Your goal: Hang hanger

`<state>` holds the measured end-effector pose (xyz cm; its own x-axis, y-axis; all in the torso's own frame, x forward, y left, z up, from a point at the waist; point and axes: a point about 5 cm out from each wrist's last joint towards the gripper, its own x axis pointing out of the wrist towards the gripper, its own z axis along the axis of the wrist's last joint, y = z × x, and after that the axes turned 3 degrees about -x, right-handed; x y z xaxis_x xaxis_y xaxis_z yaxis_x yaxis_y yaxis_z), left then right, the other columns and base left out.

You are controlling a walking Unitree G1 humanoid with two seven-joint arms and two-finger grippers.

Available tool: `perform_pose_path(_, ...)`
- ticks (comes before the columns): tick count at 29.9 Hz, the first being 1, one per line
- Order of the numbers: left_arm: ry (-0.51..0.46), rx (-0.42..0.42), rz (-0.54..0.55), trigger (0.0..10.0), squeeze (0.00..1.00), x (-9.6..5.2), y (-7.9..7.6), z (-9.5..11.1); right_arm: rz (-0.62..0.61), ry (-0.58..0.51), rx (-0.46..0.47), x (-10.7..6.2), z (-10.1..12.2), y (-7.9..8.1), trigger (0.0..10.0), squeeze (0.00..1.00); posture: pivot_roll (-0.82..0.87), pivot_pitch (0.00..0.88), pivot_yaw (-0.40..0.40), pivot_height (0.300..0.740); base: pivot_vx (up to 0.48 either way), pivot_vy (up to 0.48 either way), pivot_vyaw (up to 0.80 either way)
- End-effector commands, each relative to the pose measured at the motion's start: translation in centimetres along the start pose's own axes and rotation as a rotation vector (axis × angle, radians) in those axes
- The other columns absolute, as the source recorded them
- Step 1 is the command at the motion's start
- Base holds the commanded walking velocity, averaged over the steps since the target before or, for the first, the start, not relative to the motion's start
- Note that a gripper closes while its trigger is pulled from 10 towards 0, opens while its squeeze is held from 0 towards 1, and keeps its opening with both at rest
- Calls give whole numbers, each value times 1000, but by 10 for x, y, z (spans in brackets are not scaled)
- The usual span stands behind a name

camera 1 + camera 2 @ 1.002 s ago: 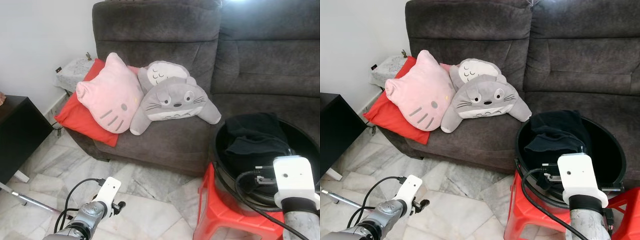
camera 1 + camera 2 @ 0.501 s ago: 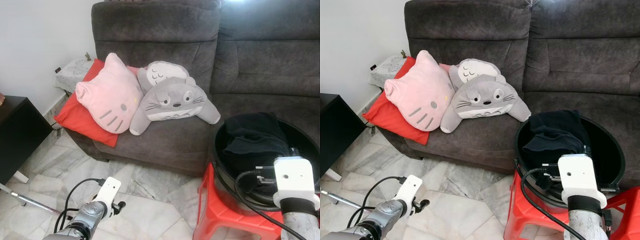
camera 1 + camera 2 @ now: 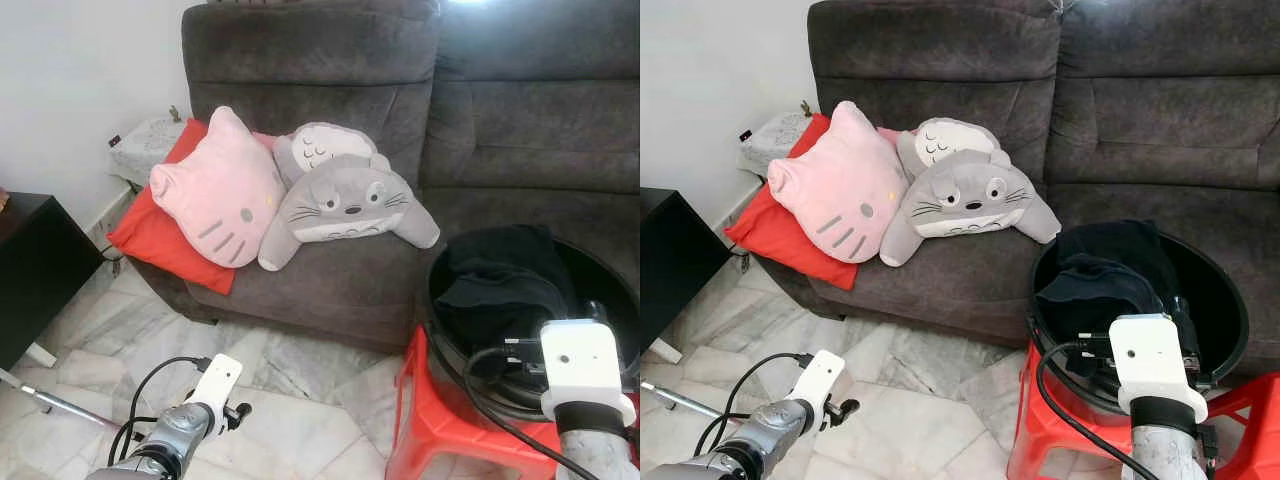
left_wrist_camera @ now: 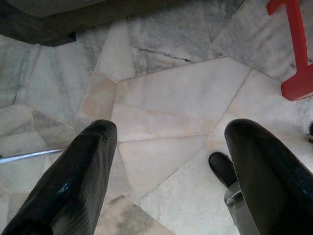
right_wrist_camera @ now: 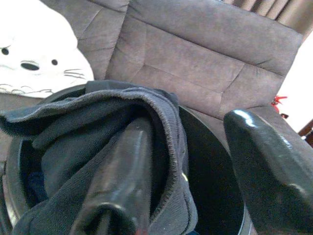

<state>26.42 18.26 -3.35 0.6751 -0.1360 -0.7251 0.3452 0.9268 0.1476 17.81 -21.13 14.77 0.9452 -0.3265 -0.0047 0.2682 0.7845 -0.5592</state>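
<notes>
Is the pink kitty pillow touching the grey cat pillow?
Touching. In the left eye view the pink pillow presses its edge against the grey pillow on the sofa, with no gap showing.

**Even daylight, soft close-ups**

My head views are bright and sharp, with a blown-out patch at the top edge. My right gripper's (image 5: 195,171) near black finger (image 5: 122,181) blurs; gloss glints on the other.

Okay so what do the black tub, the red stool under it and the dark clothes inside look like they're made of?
Black tub: looks like moulded plastic, with a smooth, slightly glossy wall and a rolled rim.
Red stool: probably plastic too, a uniform bright red with ribbed moulded legs.
Dark clothes: soft fabric, possibly fleece or towelling, with a fuzzy nap along the folded edge and a matte look.
</notes>
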Motion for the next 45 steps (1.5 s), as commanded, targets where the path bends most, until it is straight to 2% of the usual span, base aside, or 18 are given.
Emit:
perform_pose_path(1, 18, 4, 11, 10000, 0, -2, 5, -5, 47, 20, -14, 1, -2, 7, 10000, 957, -289, 0, 125, 740, 0, 0, 0)
perform_pose_path(2, 18, 3, 11, 10000, 0, -2, 5, -5, 55, 28, -26, 1, -3, 9, 10000, 251, -288, 0, 124, 740, 0, 0, 0)
perform_pose_path(3, 18, 3, 10, 10000, 0, -2, 4, -5, 63, 39, -35, 2, -4, 10, 10000, 0, -288, 0, 124, 740, 0, 0, 0)
perform_pose_path(12, 16, 0, 12, 10000, 0, -2, 4, -4, 30, 68, -52, 2, -7, 6, 10000, 0, -284, 0, 122, 740, 0, 0, 0)
perform_pose_path(15, 16, 2, 11, 10000, 0, -1, 4, -4, -75, 91, -45, -1, -8, -3, 10000, 0, -291, 0, 127, 740, 0, 0, 0)
perform_pose_path(18, 16, 4, 10, 10000, 0, -1, 4, -4, -103, 121, -32, -5, -11, -4, 10000, 0, -291, 0, 127, 740, 0, 0, 0)
perform_pose_path(20, 16, 5, 9, 10000, 0, -1, 4, -4, -43, 154, -42, -9, -17, 4, 10000, 0, -292, 0, 128, 740, 0, 0, 0)
perform_pose_path(25, 17, 7, 8, 10000, 0, -1, 4, -3, -6, 172, -60, -12, -22, 9, 10000, 0, -292, 0, 128, 740, 0, 0, 0)
perform_pose_path(28, 16, 11, 7, 10000, 0, -1, 4, -3, 54, 224, -105, -10, -32, 16, 10000, 0, -295, 0, 132, 740, 0, 0, 0)
perform_pose_path(32, 15, 9, 9, 10000, 0, -1, 4, -3, 67, 196, -143, -6, -31, 18, 10000, 0, -295, 0, 132, 740, 0, 0, 0)
perform_pose_path(44, 13, 7, 10, 10000, 0, -1, 4, -3, 45, 234, -85, -1, -34, 23, 10000, 0, -285, 0, 130, 740, 0, 0, 0)
perform_pose_path(45, 13, 7, 10, 10000, 0, -1, 4, -3, 37, 238, -78, -1, -34, 23, 7804, 0, -285, 0, 130, 740, 0, 0, 0)
